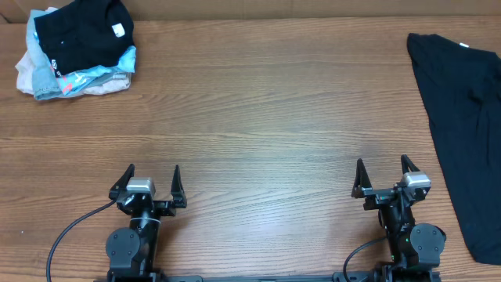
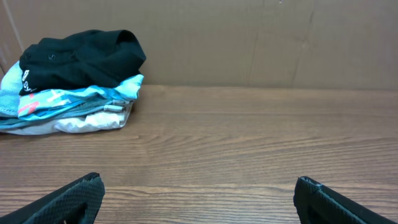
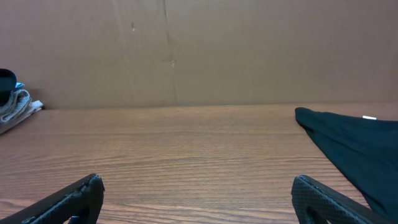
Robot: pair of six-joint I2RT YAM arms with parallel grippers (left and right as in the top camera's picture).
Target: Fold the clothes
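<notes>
Since neither arm holds anything, folding looks part done on the table (image 1: 258, 117). One black T-shirt (image 1: 462, 133) lies spread and unfolded along the right edge, still to do. One pile (image 1: 78, 66) sits at the far-left corner, a folded black shirt (image 1: 82, 31) on top, apparently finished. Two end effectors, left (image 1: 153, 168) and right (image 1: 383, 161), wait at the near edge, fully spread, empty.

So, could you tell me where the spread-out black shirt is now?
Overhead, the shirt lies along the table's right edge, beyond the right fingers, opposite the clothes pile far left.
</notes>
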